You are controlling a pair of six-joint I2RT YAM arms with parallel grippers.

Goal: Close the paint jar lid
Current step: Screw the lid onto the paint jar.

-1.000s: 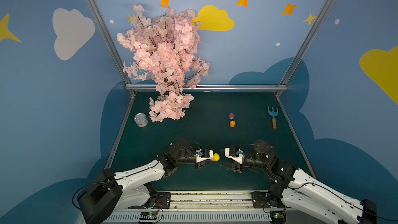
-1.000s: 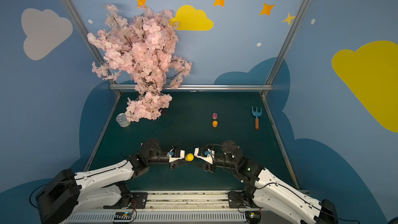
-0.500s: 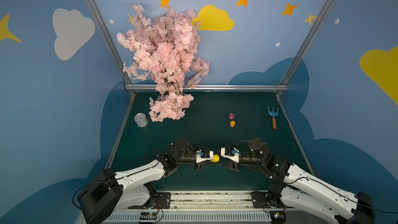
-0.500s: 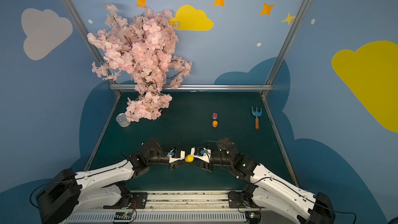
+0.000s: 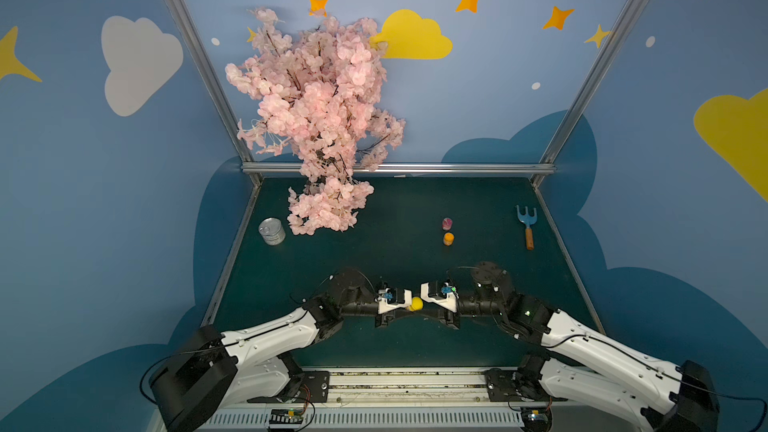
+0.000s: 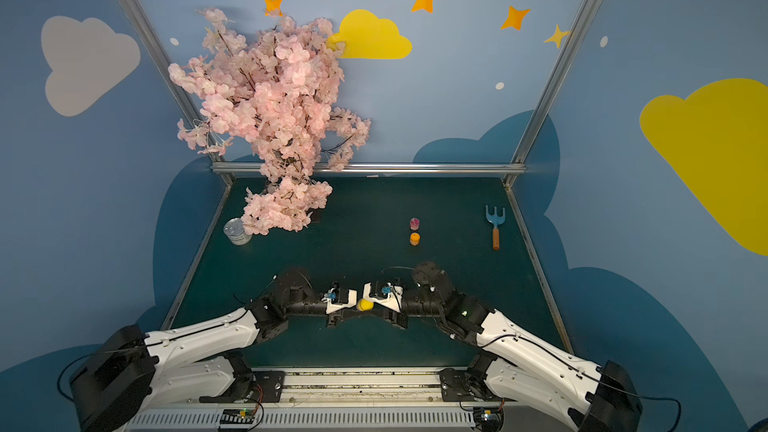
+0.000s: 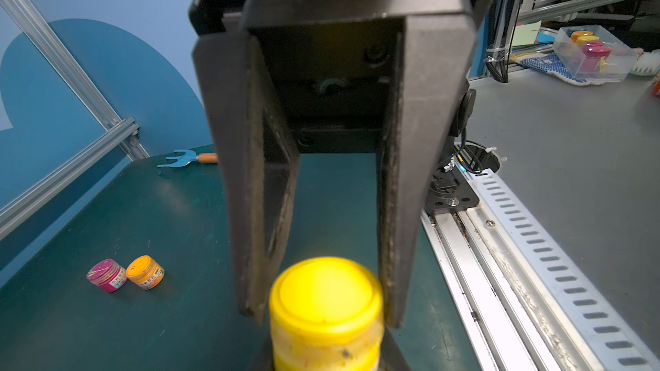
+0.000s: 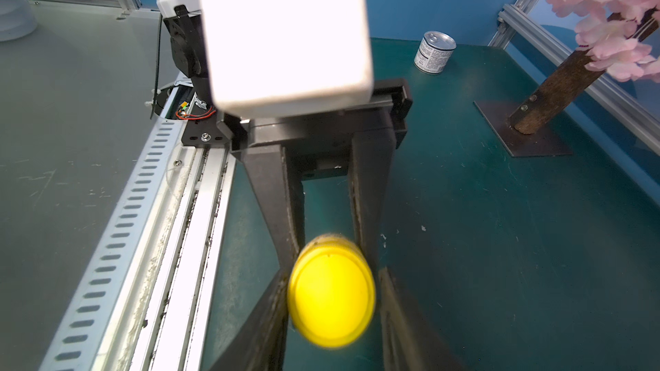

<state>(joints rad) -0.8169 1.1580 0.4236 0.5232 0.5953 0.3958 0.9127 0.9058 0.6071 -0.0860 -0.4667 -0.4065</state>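
The yellow paint jar (image 5: 417, 303) (image 6: 365, 305) hangs just above the green table near its front edge, lying sideways between the two arms. My left gripper (image 5: 409, 309) is shut on the jar's body (image 7: 323, 344). The yellow lid (image 7: 326, 289) (image 8: 332, 290) sits on the jar's mouth and faces the right arm. My right gripper (image 5: 424, 308) (image 8: 332, 273) straddles the lid. Its fingers (image 7: 250, 208) reach past the rim on both sides. One pad touches the lid and the other stands a sliver off it.
A pink jar (image 5: 447, 223) and an orange jar (image 5: 448, 238) stand mid-table. A blue hand rake (image 5: 527, 226) lies at the right, a tin can (image 5: 272, 231) at the left. The blossom tree (image 5: 320, 118) on its base plate (image 8: 518, 133) fills the back left. A metal rail (image 7: 500, 262) runs along the front.
My right gripper has moved left onto the jar's lid end and its jaws have narrowed round the lid. The left gripper and jar have stayed put.
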